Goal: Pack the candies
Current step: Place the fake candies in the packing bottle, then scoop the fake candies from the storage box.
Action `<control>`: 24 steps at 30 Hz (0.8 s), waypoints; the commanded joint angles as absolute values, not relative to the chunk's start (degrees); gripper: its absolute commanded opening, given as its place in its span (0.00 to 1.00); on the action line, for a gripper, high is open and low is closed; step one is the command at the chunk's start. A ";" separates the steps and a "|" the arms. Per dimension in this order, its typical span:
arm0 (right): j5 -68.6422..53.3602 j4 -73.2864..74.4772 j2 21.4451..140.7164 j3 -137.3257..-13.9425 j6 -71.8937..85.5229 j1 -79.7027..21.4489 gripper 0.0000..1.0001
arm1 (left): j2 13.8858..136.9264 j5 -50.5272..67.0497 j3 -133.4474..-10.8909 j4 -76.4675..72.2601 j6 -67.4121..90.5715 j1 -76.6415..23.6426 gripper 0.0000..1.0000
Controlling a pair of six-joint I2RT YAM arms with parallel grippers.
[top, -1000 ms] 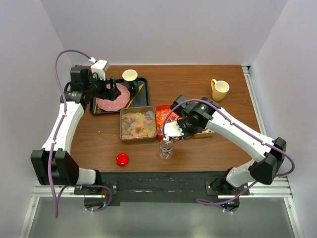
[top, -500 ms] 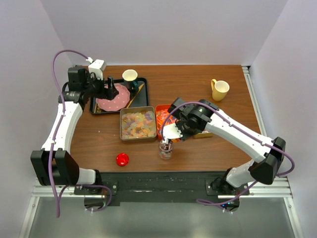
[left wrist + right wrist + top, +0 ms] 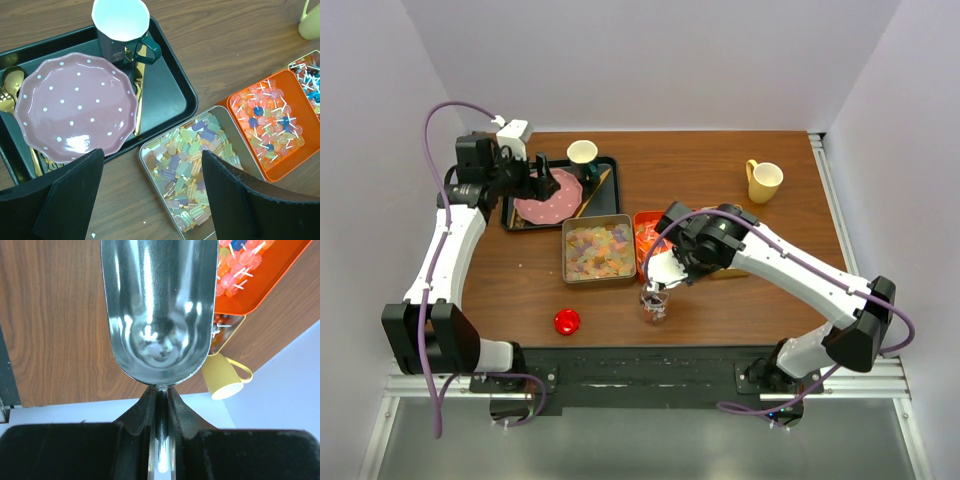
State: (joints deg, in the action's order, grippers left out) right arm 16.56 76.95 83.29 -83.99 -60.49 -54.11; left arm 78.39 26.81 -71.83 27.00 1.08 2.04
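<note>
Pouring candies (image 3: 598, 250) into the glass jar (image 3: 655, 305), lower centre.
Right tool (image 3: 159, 407) holds the empty metal scoop (image 3: 159, 305), left tool (image 3: 152, 197) wide; next, probably refill it.

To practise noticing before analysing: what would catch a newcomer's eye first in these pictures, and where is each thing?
First comes the shiny metal scoop, clamped in the right claw and poised at a small clear jar near the table's front edge. Next are the colours at the centre: a silver tin of pastel candies beside an orange tray of sweets on sticks. At far left, a pink dotted plate sits in a black tray.
</note>
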 commanded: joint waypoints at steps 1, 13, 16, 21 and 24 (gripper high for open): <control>19.60 90.97 82.00 -85.08 -60.47 -54.75 0.00 | 76.81 28.56 -72.42 24.17 2.46 2.64 0.84; 11.52 85.80 79.28 -88.59 -53.72 -54.14 0.00 | 76.91 46.03 -71.20 22.07 5.35 2.55 0.78; 9.67 80.17 78.66 -87.19 -50.02 -53.70 0.00 | 76.12 56.84 -67.69 18.48 9.39 1.76 0.79; 8.44 70.95 80.06 -84.64 -43.96 -52.74 0.00 | 77.08 66.09 -63.81 14.68 14.50 -4.37 0.79; 7.21 68.92 82.96 -87.71 -42.63 -51.51 0.00 | 78.22 64.43 -62.76 14.68 14.24 -7.81 0.80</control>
